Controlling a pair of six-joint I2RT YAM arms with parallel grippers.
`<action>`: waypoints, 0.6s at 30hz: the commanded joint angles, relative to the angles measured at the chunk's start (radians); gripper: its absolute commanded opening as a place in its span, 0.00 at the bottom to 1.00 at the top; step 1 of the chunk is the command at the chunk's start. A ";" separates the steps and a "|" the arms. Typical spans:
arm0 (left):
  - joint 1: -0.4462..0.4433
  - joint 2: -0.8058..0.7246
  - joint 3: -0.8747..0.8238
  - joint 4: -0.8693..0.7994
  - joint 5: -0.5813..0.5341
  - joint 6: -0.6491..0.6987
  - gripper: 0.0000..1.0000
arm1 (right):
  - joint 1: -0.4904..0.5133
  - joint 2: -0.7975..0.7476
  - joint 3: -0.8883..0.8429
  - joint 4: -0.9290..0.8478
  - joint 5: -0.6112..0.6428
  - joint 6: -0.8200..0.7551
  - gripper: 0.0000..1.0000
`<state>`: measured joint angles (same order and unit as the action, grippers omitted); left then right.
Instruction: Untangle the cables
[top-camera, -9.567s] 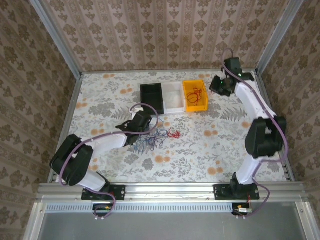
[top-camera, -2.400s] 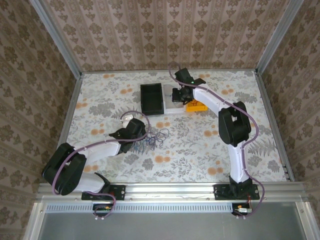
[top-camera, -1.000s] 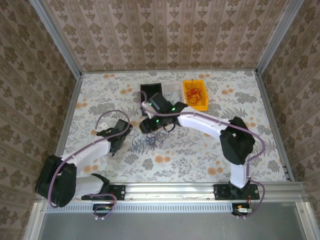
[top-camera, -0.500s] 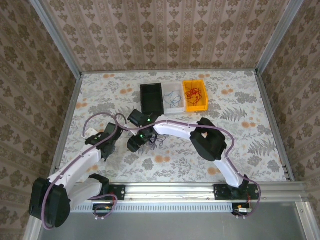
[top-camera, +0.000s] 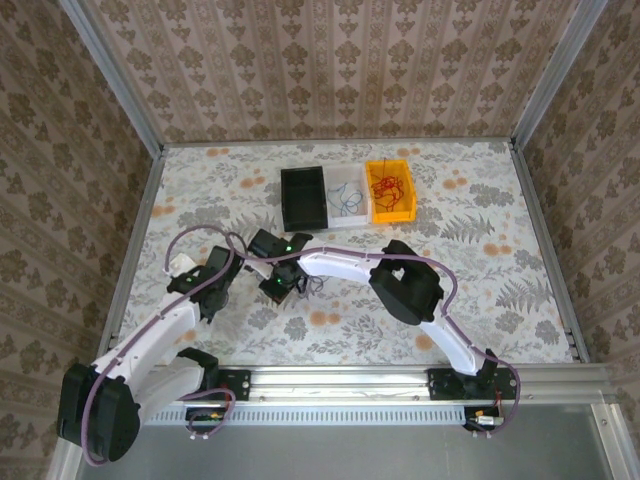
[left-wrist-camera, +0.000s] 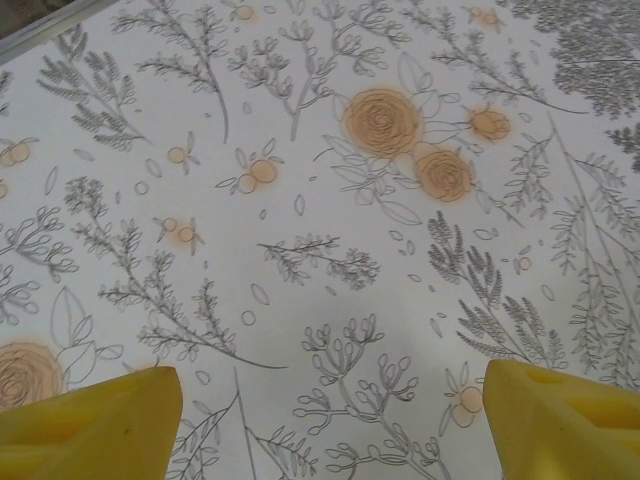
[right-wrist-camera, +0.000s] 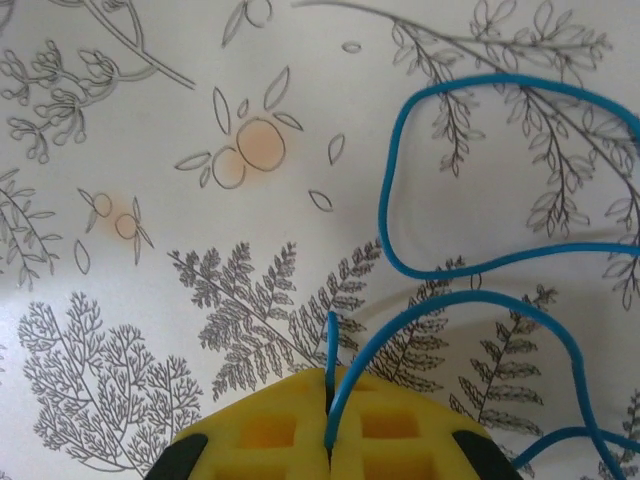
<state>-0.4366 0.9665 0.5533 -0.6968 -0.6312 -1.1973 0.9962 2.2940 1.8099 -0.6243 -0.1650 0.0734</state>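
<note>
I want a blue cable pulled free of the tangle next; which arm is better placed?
Right, I'd say. The right gripper is shut on a blue cable, while the left gripper is open above bare table, holding nothing.

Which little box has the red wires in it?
The yellow plastic box, rightmost in the row, holds the red wires; the white middle box holds a blue wire.
</note>
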 joint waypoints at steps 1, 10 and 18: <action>0.003 0.001 -0.007 0.101 0.022 0.094 0.79 | -0.016 -0.092 -0.028 0.061 -0.057 0.008 0.00; -0.001 0.018 -0.074 0.386 0.158 0.235 0.80 | -0.148 -0.359 -0.068 0.269 -0.356 0.224 0.00; -0.013 0.047 -0.150 0.699 0.343 0.398 0.81 | -0.247 -0.528 -0.136 0.387 -0.399 0.351 0.00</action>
<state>-0.4442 0.9997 0.4320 -0.1905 -0.4023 -0.9157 0.7593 1.7931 1.7084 -0.2859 -0.5083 0.3538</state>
